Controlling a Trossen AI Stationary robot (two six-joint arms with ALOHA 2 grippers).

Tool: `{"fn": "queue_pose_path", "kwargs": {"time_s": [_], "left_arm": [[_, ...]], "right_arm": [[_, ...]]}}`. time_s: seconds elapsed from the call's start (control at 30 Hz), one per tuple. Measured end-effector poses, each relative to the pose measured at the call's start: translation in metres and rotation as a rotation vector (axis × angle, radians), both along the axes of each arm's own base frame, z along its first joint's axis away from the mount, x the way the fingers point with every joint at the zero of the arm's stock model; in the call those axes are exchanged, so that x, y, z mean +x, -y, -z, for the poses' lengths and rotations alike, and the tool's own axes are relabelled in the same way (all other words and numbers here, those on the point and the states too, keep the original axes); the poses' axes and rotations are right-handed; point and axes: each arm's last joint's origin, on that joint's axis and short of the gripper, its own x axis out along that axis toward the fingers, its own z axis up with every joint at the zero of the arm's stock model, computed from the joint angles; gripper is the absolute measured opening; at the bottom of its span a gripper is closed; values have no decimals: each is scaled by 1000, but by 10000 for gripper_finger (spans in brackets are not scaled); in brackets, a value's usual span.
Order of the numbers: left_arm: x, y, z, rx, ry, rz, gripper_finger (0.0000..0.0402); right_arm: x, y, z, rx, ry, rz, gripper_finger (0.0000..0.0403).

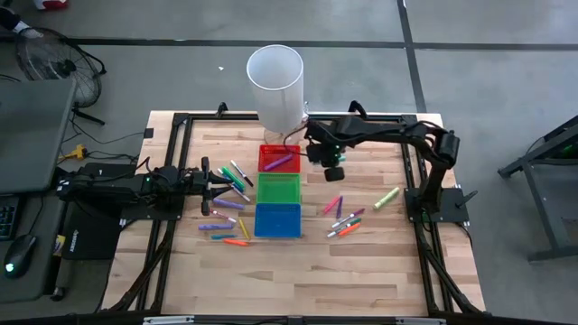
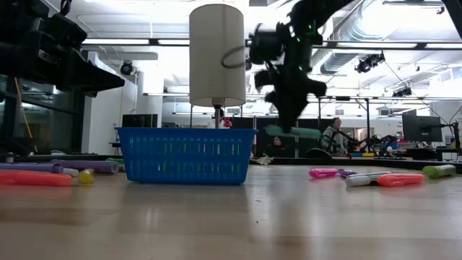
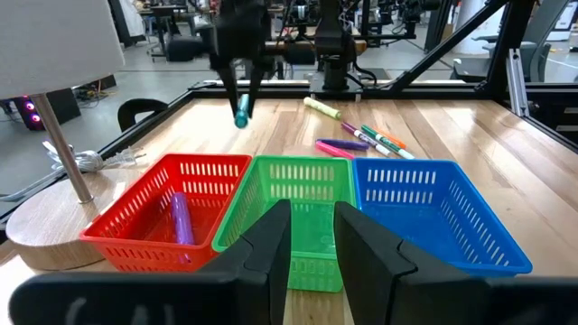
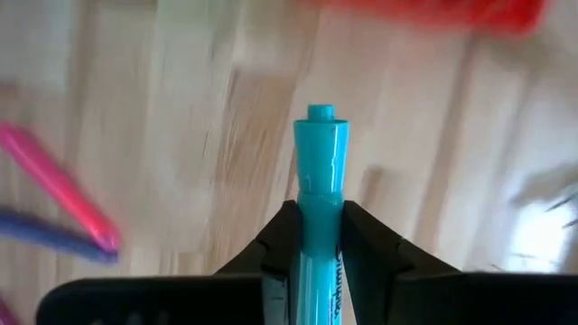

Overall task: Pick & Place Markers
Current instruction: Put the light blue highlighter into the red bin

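1. While raised above the surface beside the red bin, the right pincer is clamped on 1 teal marker.
2. Left pincer: fingers apart, facing the green bin.

Both arms are built of dark, near-black segmented links. Small green lights are seen on the right arm's wrist housing behind its jaws. Each gripper's fingers are matte black, broad at the base and tapered toward the tips.
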Motion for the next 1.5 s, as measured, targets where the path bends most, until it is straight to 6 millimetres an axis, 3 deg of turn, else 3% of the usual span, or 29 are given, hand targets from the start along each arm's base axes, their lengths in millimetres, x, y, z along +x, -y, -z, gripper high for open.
{"fn": "queue_pose_path", "kwargs": {"time_s": [0.3,0.6,0.8,1.2,1.5], "left_arm": [[0,0,0,0,0,0,85],[0,0,0,0,0,0,85],[0,0,1,0,-6,0,85],[0,0,2,0,-20,0,85],[0,0,2,0,-24,1,85]], "right_arm": [[22,-21,-18,-69,119,15,51],[53,-42,-9,-174,185,102,51],[89,-41,-12,-213,217,191,51],[146,-40,4,-227,138,242,54],[159,-40,18,-238,120,208,55]]}}
